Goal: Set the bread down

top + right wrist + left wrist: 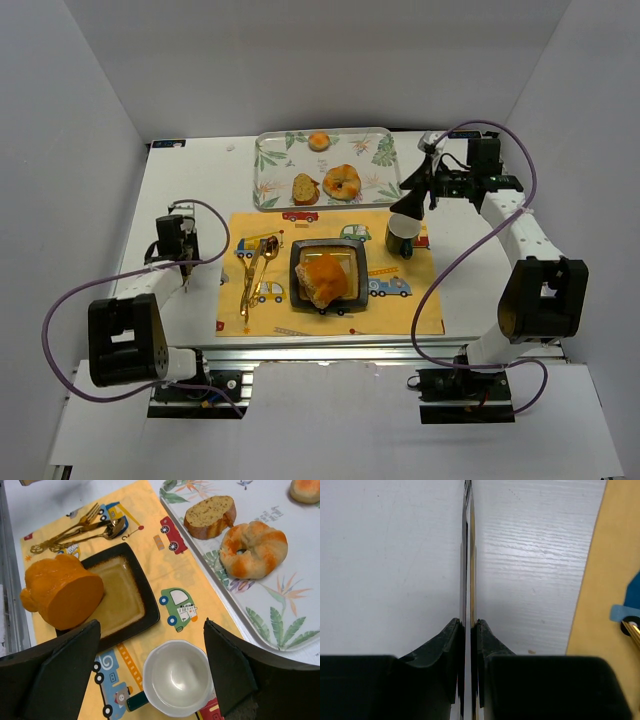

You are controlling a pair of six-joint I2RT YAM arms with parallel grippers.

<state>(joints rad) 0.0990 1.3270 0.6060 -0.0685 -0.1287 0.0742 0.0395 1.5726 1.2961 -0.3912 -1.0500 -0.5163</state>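
Bread [322, 280] sits on the dark square plate [353, 262] on the placemat [400, 310]; we see the right gripper [151, 630] spread wide above a white cup [177, 677], the left gripper [469, 580] pressed closed over the table [390, 570].

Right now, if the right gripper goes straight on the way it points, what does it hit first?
Most likely nothing close by: it points across the table to the left, high over the white-lined mug and the placemat. The bread on the dark plate lies left of that line. Depth is unclear.
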